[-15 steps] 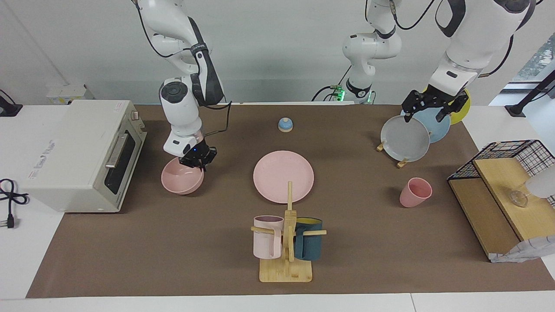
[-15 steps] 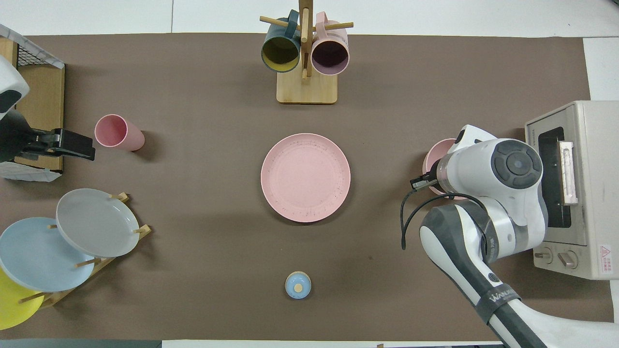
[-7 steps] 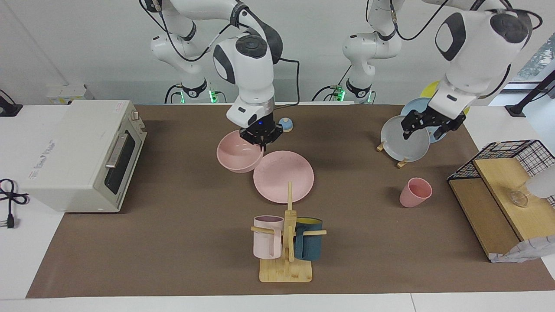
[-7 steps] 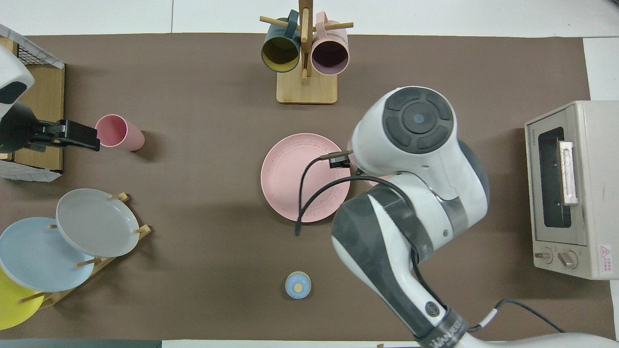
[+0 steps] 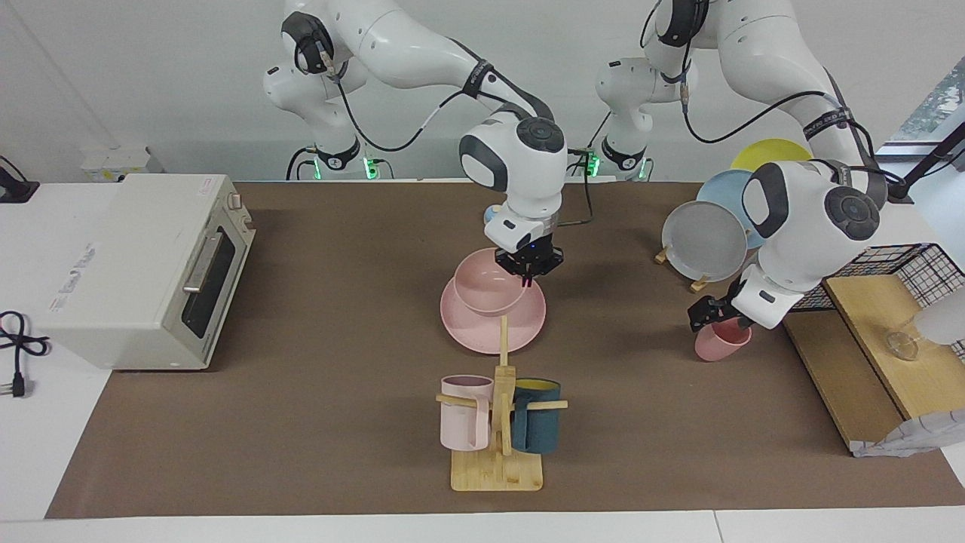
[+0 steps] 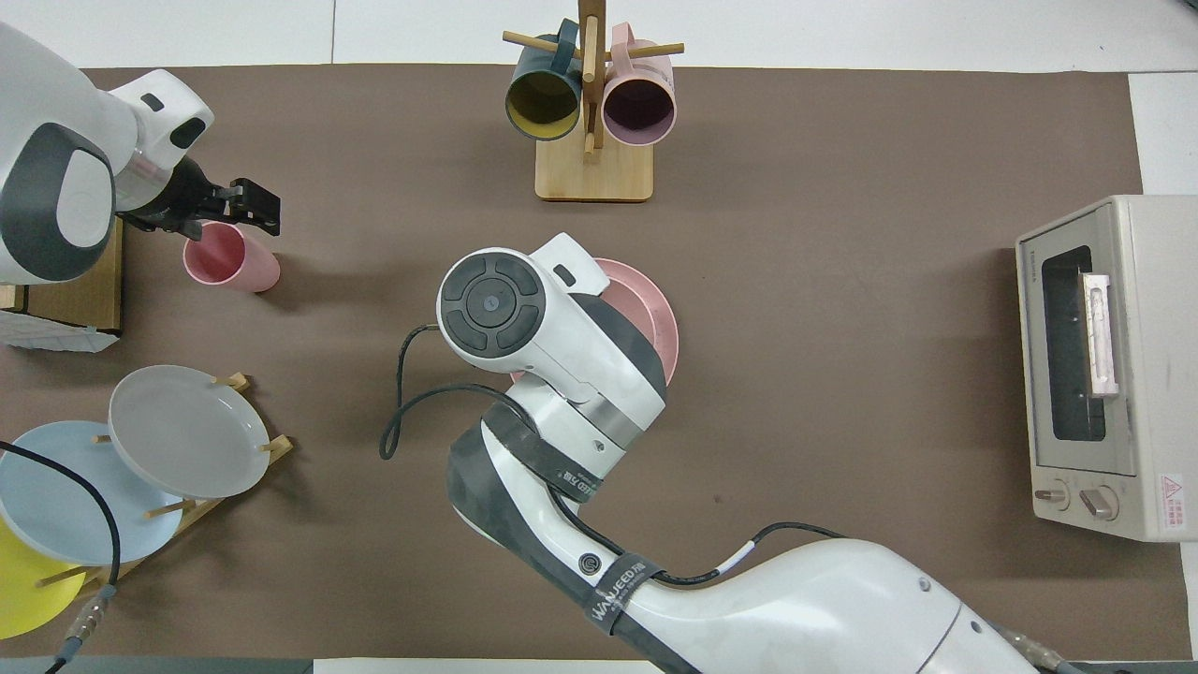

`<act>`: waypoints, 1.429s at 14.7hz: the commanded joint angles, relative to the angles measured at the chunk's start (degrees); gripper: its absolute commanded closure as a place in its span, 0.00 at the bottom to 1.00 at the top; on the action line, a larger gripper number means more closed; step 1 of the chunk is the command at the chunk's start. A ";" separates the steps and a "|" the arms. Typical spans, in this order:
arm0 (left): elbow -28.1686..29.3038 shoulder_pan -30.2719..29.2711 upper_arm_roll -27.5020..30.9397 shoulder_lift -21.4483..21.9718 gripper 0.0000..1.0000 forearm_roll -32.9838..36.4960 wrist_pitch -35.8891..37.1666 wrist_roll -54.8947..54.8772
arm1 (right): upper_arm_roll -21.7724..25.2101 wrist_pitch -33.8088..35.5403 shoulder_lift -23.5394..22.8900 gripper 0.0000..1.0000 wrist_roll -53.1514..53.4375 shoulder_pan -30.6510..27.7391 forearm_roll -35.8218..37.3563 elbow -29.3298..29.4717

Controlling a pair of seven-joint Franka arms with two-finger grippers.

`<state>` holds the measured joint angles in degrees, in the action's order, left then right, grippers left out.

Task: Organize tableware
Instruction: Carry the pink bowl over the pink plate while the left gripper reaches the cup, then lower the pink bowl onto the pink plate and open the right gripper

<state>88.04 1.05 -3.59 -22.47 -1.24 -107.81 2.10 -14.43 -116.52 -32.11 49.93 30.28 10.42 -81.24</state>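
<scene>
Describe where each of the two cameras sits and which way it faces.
Facing view: high, across the table, facing both robots; whole arms show, right gripper holding the pink bowl.
Overhead view: high above the robots' end, looking steeply down; left arm enters from the left, right arm from below.
Shared: pink plate, pink cup, left gripper.

two high opposed views, shared table (image 5: 317, 422)
</scene>
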 commanded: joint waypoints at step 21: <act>7.94 0.17 0.08 0.94 1.00 4.58 -7.33 -4.21 | 0.19 28.70 15.56 0.49 -35.46 -22.07 -4.97 5.41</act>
<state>95.59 1.02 -3.54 -22.84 1.47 -115.49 -1.08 -13.76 -89.90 -21.13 24.20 14.48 6.89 -70.66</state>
